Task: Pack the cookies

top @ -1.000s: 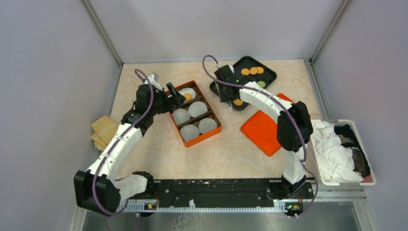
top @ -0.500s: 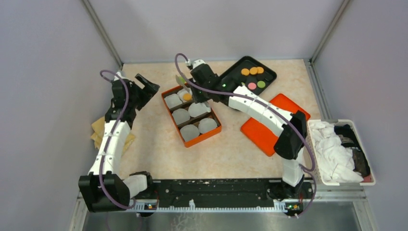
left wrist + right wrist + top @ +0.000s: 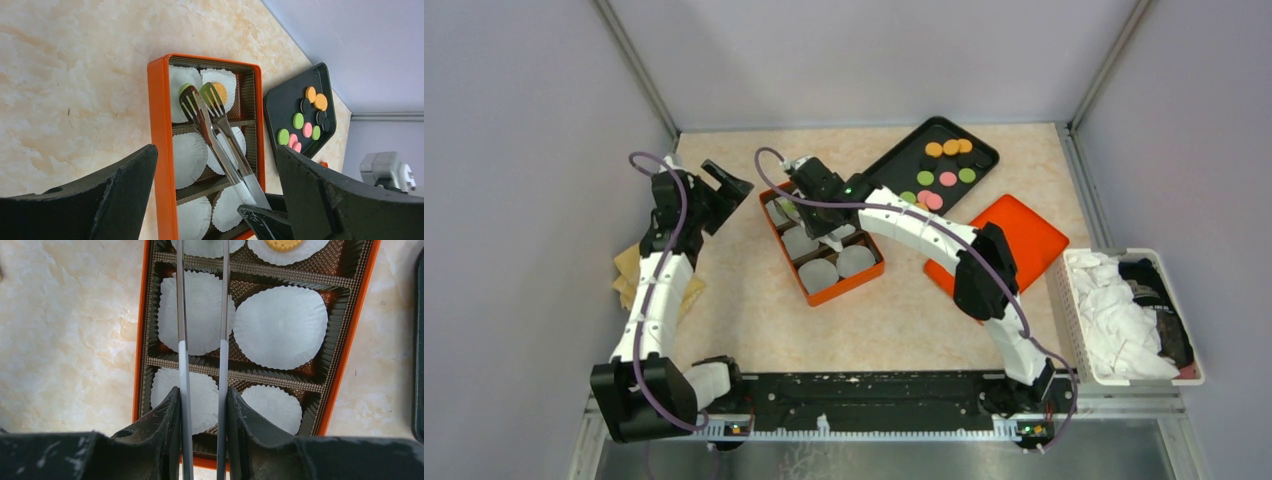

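Right tool clenched on steel tongs, long axis toward 11 o'clock in the left wrist view. Tips pinch a green cookie, a small flat disc, tilt unclear, over the orange box's far-left paper cup. Left tool released, at the box's 9 o'clock.

Orange lid lies near white basket of cloths

Pale grey walls enclose a beige marbled tabletop, with metal posts at the corners.
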Controlling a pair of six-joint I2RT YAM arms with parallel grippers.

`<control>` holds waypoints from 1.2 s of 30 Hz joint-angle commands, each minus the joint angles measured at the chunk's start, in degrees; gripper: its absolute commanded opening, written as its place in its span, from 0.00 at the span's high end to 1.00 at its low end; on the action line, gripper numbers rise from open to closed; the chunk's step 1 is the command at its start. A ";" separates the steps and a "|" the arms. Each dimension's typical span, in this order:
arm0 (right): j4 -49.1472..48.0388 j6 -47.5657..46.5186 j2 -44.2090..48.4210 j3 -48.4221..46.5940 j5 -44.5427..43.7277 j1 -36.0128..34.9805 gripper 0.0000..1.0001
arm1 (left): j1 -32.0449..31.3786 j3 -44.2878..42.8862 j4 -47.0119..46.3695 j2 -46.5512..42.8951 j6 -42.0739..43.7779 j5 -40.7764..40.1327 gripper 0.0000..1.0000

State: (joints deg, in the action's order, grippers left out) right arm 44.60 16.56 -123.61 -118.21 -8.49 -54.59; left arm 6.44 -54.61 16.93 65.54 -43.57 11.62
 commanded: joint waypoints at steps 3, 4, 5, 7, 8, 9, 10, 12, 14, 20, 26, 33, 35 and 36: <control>-2.47 -0.31 0.31 -3.78 0.67 -0.07 0.81 | 0.96 0.53 -2.65 -1.49 0.63 1.59 0.06; -2.58 -0.25 0.15 -3.79 0.67 -0.08 0.75 | 1.03 0.55 -2.61 -1.47 0.68 1.77 0.06; -2.78 -0.21 0.07 -3.73 0.83 -0.08 0.74 | 1.10 0.63 -2.64 -1.58 0.71 1.93 0.06; -3.08 -0.03 -0.03 -3.69 0.78 -0.07 0.67 | 1.19 0.73 -2.71 -1.59 0.85 2.15 0.06; -3.18 -0.02 -0.04 -3.67 0.77 -0.12 0.66 | 1.21 0.81 -2.81 -1.71 0.89 2.32 0.06; -3.20 0.05 -0.03 -3.75 0.68 -0.04 0.63 | 1.23 0.90 -2.98 -1.72 0.98 2.51 0.06; -3.27 0.01 -0.04 -3.74 0.37 -0.08 0.60 | 1.35 0.95 -3.13 -1.82 1.04 2.77 0.06; -3.37 -0.01 -0.03 -3.85 0.04 -0.08 0.60 | 1.32 1.15 -3.70 -1.99 1.20 3.37 0.06; -3.38 -0.19 -0.20 -4.03 -0.18 -0.07 0.60 | 1.33 1.38 -4.25 -2.15 1.23 4.06 0.06; -4.57 -0.21 1.06 -3.81 -0.93 -0.10 0.60 | 1.39 1.52 -5.22 -2.17 1.52 5.69 0.06; -5.54 -1.14 7.48 -1.59 -6.22 -0.08 0.61 | 1.39 1.26 -5.49 -2.82 1.80 6.17 0.06; -4.36 -2.54 16.38 6.59 -18.32 0.82 0.60 | 1.36 1.67 -8.14 -1.79 2.03 10.53 0.06; -4.21 -1.49 18.73 11.12 -19.69 2.67 0.60 | 1.31 1.79 -8.82 -0.76 1.90 12.82 0.06; -4.37 -0.80 20.02 13.43 -19.67 3.71 0.60 | 1.30 1.72 -9.10 -0.26 1.96 13.95 0.07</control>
State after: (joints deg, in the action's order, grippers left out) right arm 42.30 14.98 -110.80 -110.34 -21.74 -53.95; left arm 7.44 -53.34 12.36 64.27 -42.02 20.27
